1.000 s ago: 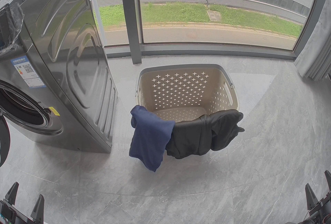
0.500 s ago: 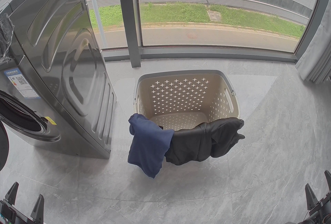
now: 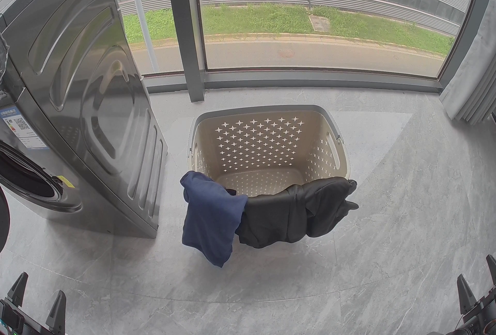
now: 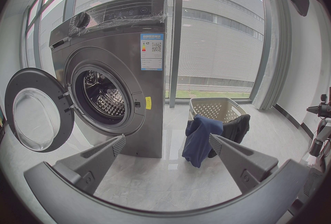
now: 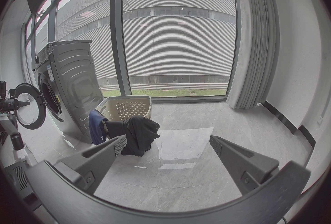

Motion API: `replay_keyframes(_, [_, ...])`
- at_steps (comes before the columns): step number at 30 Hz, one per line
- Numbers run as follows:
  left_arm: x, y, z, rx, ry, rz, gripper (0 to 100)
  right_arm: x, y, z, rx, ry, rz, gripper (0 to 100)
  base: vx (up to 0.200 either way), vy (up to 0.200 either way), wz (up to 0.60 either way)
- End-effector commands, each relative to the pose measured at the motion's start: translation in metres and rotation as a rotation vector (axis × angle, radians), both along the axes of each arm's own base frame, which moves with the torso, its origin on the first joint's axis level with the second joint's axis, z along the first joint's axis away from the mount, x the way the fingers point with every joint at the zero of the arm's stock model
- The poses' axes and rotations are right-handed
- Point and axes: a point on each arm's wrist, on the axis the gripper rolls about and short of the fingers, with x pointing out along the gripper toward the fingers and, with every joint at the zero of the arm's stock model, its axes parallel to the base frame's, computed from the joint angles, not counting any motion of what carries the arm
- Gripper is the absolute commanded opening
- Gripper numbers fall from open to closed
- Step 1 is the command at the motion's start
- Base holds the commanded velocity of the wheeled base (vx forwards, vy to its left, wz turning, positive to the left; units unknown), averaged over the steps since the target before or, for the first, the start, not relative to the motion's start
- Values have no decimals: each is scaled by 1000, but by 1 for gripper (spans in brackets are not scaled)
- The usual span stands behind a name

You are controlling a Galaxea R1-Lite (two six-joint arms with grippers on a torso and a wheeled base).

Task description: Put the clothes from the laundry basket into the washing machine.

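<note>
The left pincer point(image 4: 166, 138) and right pincer point(image 5: 165, 138) gape wide and empty, so the blue garment point(image 3: 212, 220), draped beside the black garment point(image 3: 294, 212) over the laundry basket's point(image 3: 268, 110) near rim, would best be pinched at its bunched top.

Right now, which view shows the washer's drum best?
The left wrist view: it looks straight through the open door into the drum. The head view catches just the opening's rim at its edge. The right wrist view sees the washer from the side, the opening steeply foreshortened.
</note>
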Motion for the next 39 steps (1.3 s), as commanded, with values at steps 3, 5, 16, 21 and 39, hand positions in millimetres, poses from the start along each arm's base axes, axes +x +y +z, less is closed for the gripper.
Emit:
replay_keyframes(3, [0,0,-4,0,4,2,100,0,0,-5,-1,1,1,100,0,0,0])
replay_keyframes(5, [0,0,-4,0,4,0,100,0,0,-5,-2,1,1,100,0,0,0])
replay_keyframes(16, [0,0,-4,0,4,2,100,0,0,-5,1,1,-1,100,0,-109,0])
replay_keyframes(21, [0,0,-4,0,4,0,100,0,0,-5,1,-1,1,100,0,0,0])
replay_keyframes(39, [0,0,-4,1,4,0,100,-10,0,60,-6,-153,39,100,33,0,0])
